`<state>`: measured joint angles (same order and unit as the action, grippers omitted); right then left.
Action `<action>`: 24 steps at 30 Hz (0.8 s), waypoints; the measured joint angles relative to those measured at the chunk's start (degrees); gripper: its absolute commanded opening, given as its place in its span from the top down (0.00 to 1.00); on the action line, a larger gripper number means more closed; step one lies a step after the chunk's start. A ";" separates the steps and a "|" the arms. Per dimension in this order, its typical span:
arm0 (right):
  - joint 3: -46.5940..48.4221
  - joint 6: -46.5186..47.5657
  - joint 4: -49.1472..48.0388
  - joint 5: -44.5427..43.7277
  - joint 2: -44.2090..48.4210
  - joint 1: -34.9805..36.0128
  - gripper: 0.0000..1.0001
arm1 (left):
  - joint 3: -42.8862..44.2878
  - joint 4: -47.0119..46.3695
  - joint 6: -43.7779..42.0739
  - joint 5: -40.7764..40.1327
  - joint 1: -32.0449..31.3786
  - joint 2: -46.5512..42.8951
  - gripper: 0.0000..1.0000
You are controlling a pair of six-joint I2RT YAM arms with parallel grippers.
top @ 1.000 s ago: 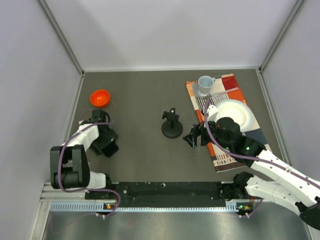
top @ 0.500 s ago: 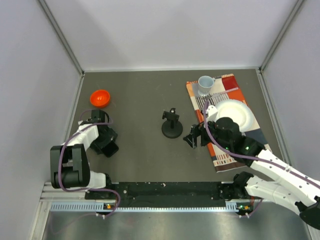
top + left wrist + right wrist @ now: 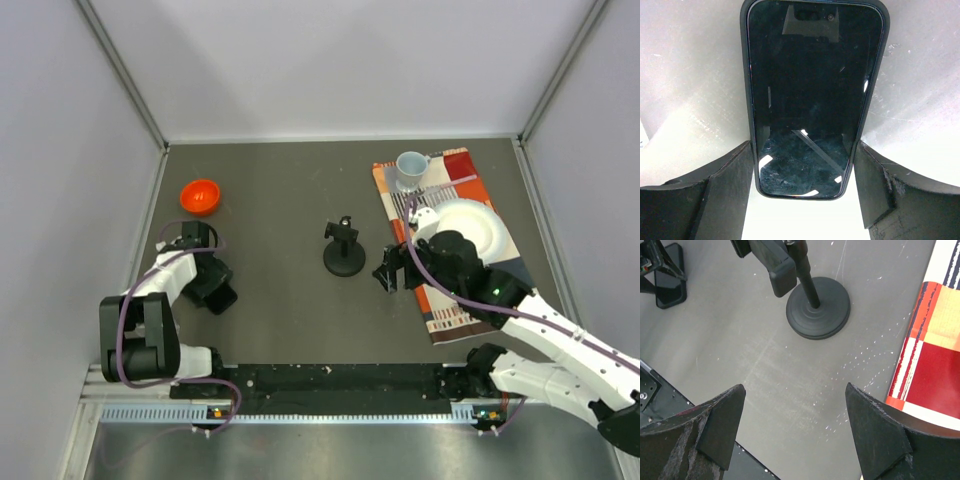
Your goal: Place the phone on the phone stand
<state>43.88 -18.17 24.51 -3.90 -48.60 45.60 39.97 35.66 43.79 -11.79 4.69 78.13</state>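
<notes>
The phone (image 3: 810, 90) is a glossy black slab lying on the grey table at the left. My left gripper (image 3: 804, 145) straddles its near end, both fingers touching its side edges. In the top view the left gripper (image 3: 208, 280) hides most of the phone (image 3: 225, 297). The phone stand (image 3: 343, 256), with a round base, a post and a small cradle, stands mid-table. In the right wrist view the phone stand (image 3: 818, 307) is just ahead. My right gripper (image 3: 794, 387) is open and empty, hovering just right of the stand in the top view (image 3: 390, 275).
An orange bowl (image 3: 201, 196) sits at the back left. A patterned cloth (image 3: 462, 165) at the right carries a white mug (image 3: 411, 168) and a white plate (image 3: 475, 225). The cloth's edge (image 3: 935, 340) shows beside my right gripper.
My right gripper has moved slightly right, away from the stand. The left gripper has barely shifted over the phone.
</notes>
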 measured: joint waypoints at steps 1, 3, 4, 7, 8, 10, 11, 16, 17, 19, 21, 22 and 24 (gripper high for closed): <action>0.17 -0.07 0.07 -0.28 0.35 0.00 0.19 | 0.02 0.00 -0.15 0.09 0.00 0.02 0.83; 0.52 -0.46 0.24 -0.59 0.61 0.00 0.19 | 0.02 0.00 -0.57 0.46 0.07 -0.04 1.00; 0.55 -0.66 0.28 -0.59 0.61 0.00 0.19 | 0.02 0.02 -0.87 0.74 0.09 -0.28 1.00; 0.55 -1.20 0.90 -0.57 0.57 0.00 0.19 | 0.02 0.74 -1.75 2.82 -0.13 -2.56 1.00; 0.63 -1.38 1.14 -0.55 0.55 0.00 0.19 | 0.02 1.05 -2.10 3.52 -0.46 -4.20 1.00; 1.31 -1.46 1.86 -0.59 0.44 0.00 0.19 | 0.02 1.18 -3.34 5.07 -1.66 -9.29 1.00; 1.75 -1.49 1.92 -0.59 0.44 0.00 0.19 | 0.02 0.92 -4.09 6.67 -2.58 -13.16 1.00; 3.02 -1.51 2.05 -1.07 0.42 0.00 0.19 | 3.26 -2.86 -8.33 12.50 -13.00 -30.45 1.00; 3.08 -1.51 1.99 -1.20 0.37 0.00 0.19 | 4.81 -4.20 -9.42 13.70 -16.37 -32.41 1.00; 3.08 -1.53 2.12 -1.42 0.33 0.00 0.19 | 7.58 -7.32 -11.41 15.26 -23.69 -34.97 1.00; 3.19 -1.60 2.23 -1.62 0.20 0.00 0.19 | 9.53 -10.43 -13.40 16.76 -30.40 -36.17 1.00; 3.37 -1.88 2.43 -1.60 0.17 0.00 0.19 | 10.60 -12.07 -14.88 16.96 -35.06 -36.37 1.00; 4.33 -2.82 2.97 -1.01 0.20 0.00 0.19 | 11.63 -13.81 -17.49 16.35 -42.49 -36.13 1.00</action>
<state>48.21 -20.99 27.49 -4.91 -48.40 45.60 51.59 21.85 26.30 4.56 -37.80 42.00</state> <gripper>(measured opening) 0.809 0.764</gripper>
